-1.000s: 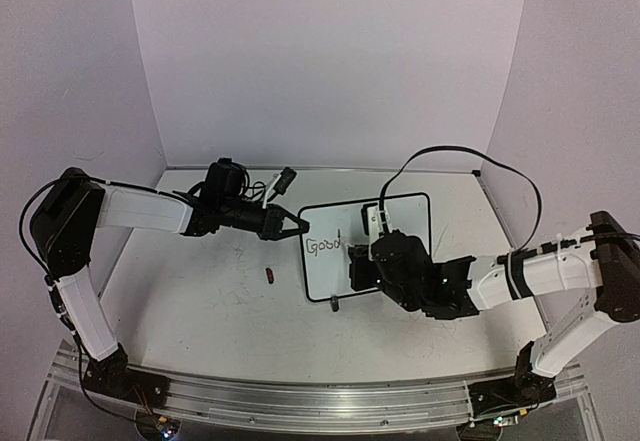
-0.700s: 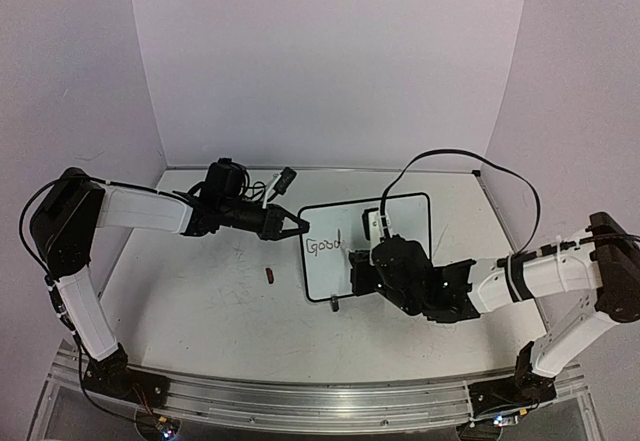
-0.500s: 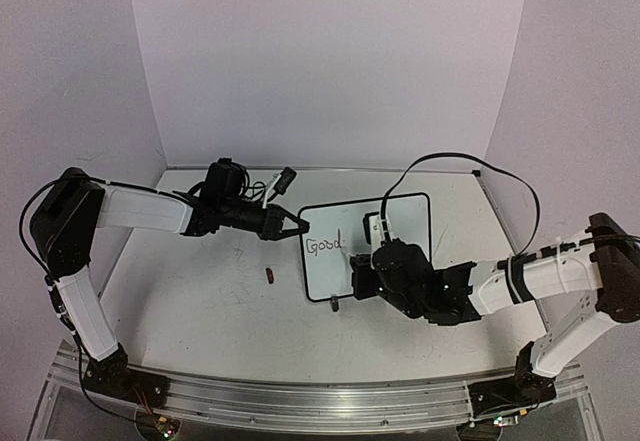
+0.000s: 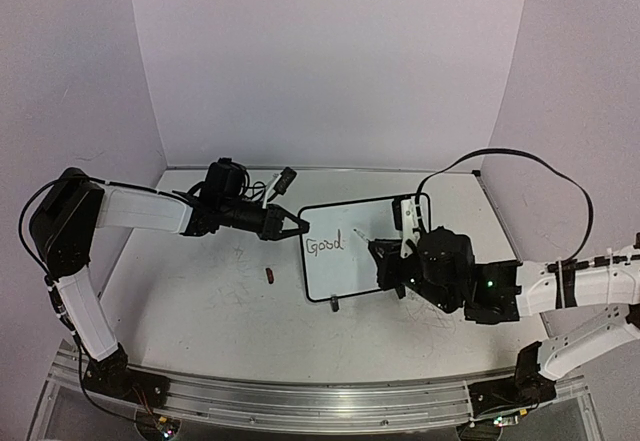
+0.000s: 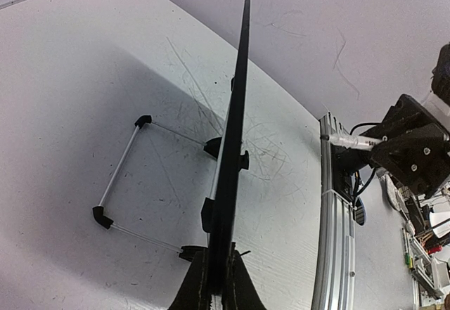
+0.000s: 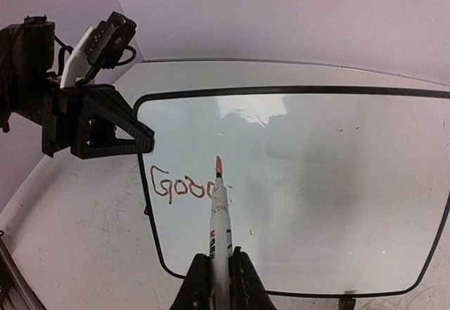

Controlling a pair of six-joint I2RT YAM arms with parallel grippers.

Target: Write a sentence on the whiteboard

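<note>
Mid-writing: thin dark handwritten sentence (image 6: pixel 179 185) stopped at 1 word, "Good", just ahead-left of the right claw (image 6: pixel 219 282), clamped shut on a white orange-tipped marker (image 6: pixel 220 211) over the small black-rimmed whiteboard (image 6: pixel 316 183). Left claw (image 4: pixel 296 225) pinched shut on the board's rim, steadying. Next, likely: shift tip rightward, leave a gap, press lightly. Small dark red cap-like piece (image 4: pixel 270 275) near the left claw; no obstruction apparent.

Soft, even light, a pale sheen on the whiteboard (image 6: pixel 302 197), wrist views bowed at edges.
</note>
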